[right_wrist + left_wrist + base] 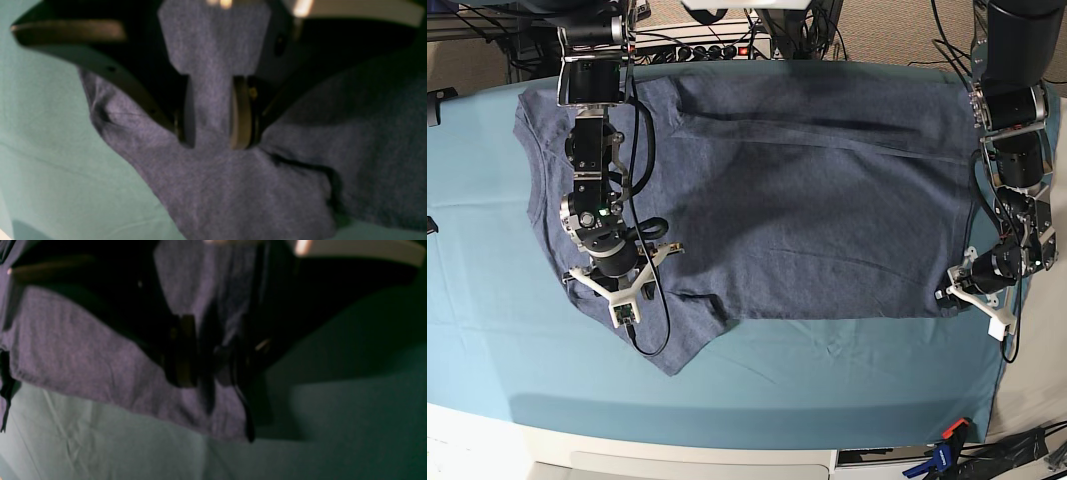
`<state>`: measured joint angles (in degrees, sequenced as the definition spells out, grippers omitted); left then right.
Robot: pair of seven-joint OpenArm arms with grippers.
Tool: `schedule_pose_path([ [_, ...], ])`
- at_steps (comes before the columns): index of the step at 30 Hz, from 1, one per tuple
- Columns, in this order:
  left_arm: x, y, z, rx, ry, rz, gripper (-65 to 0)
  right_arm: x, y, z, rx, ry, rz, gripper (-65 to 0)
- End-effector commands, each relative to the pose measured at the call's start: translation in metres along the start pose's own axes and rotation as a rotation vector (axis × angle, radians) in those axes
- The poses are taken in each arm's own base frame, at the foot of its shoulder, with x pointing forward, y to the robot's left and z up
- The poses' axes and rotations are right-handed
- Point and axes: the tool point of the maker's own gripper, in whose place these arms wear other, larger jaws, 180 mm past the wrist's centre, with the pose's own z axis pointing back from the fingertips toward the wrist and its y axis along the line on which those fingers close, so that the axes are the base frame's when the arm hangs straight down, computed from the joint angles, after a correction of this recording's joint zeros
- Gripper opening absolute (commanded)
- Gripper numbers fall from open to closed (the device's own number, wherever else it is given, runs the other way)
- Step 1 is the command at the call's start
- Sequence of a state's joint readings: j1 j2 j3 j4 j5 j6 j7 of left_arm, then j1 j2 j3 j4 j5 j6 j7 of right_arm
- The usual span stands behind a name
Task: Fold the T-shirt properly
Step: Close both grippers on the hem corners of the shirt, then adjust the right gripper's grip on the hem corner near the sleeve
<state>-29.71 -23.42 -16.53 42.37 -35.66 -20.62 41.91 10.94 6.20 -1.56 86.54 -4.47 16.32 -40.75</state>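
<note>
The right gripper (pixel 211 113) is part open above the T-shirt (pixel 807 210), low on the sleeve side. The left gripper (pixel 206 353) is still part open around the shirt's other end, at its bottom corner. The shirt lies flat on the teal cloth (pixel 827 385), reaching from one gripper to the other.

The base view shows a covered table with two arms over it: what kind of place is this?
Probably a robotics lab or test bench: two robot arms work a T-shirt on a teal cloth, with a power strip and tangled cables behind.
</note>
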Motion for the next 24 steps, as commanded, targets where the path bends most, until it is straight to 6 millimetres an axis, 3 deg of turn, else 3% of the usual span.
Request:
schedule_pose_path([
  [1, 0.024, -0.004, 0.006, -0.01, -0.051, -0.016, -43.7, 0.022, -0.008, 0.002, -0.018, -0.063, -0.001, -46.1],
  [7, 0.024, -0.002, 0.006, 0.005, -0.05, -0.043, -45.8, 0.022, -0.008, 0.002, -0.018, -0.064, -0.001, -46.1],
  [10, 0.025, -0.001, 0.006, 0.007, -0.056, -0.045, -63.5, 0.022, -0.008, 0.002, -0.018, -0.064, -0.001, -46.1],
  [11, 0.026, -0.001, 0.006, 0.007, -0.061, -0.045, -65.0, 0.022, -0.008, 0.002, -0.018, -0.064, -0.001, -46.1],
  [16, 0.028, -0.001, 0.006, 0.007, -0.074, -0.046, -65.0, 0.02, -0.011, 0.002, -0.033, -0.055, 0.014, -46.1],
  [20, 0.027, 0.0, 0.006, 0.017, -0.068, -0.057, -65.0, 0.023, -0.046, 0.006, -0.161, -0.058, -0.013, -46.1],
  [24, 0.027, 0.0, 0.006, 0.017, -0.067, -0.056, -65.0, 0.029, -0.095, 0.014, -0.243, -0.097, -0.152, -45.9],
])
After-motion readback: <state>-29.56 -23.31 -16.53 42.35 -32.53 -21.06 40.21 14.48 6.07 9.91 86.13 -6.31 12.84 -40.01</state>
